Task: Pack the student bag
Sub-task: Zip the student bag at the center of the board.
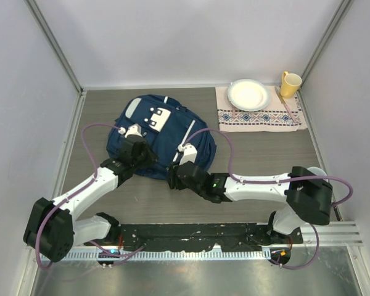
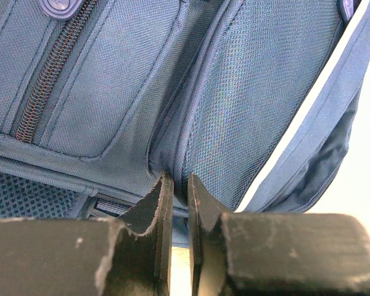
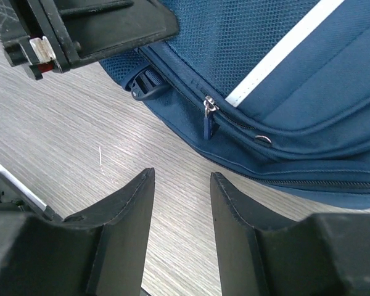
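**Ana:** Since the wood-grain bench carries everything, where does the backpack sit on it?

**Ben:** It lies flat on the bench, left of centre and toward the far side, with its front face up. A white patch sits near its far end, and a pale stripe runs along its right half.

**Ana:** And the arms?

**Ben:** Both reach to the backpack's near edge. The left pincer is at the backpack's near-left part, closed to a narrow slit. A raised fold of the blue fabric runs in between its tips, so it grips the backpack there.

**Ana:** The other one?

**Ben:** The right pincer hangs over bare bench just off the backpack's near-right edge, its jaws apart with nothing between them.

**Ana:** What lies beside the backpack?

**Ben:** To its right, by the far edge, is an embroidered cloth. A white plate rests on it, and a yellow cup stands at the cloth's far-right corner.

**Ana:** Anything smaller?

**Ben:** On the backpack's edge, straight ahead of the right pincer, a zip pull hangs down. Left of it, a black plastic clip pokes out from the backpack's edge.
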`<state>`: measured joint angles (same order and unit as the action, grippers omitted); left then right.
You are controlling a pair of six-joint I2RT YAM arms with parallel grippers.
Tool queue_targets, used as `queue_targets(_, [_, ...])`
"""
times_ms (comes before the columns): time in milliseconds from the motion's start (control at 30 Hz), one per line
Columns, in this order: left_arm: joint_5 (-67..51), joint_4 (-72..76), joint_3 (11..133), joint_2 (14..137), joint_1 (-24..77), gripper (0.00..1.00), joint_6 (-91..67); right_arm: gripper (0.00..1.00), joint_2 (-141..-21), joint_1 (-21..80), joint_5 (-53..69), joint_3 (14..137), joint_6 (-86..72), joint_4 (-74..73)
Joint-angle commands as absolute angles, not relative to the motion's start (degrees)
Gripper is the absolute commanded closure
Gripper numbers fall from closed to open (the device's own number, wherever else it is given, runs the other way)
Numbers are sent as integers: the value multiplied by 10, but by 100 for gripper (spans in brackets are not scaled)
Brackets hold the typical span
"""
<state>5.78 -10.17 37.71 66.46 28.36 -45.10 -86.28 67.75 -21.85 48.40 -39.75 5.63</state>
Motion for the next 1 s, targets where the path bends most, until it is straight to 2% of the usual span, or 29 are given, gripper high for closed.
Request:
queue_targets(0, [23, -82, 401, 657, 286, 93, -461, 54, -894, 687, -263, 527, -386, 80])
queue_targets(267, [22, -82, 402, 660, 287, 94, -460, 61, -966, 688, -302, 595, -396, 44])
queue_targets(600, [24, -83, 406, 662, 286, 95, -456, 61, -1013, 690, -365, 644, -418, -40])
queue_targets(967, [23, -79, 405, 664, 286, 96, -456, 63, -1033, 692, -366, 638, -404, -6])
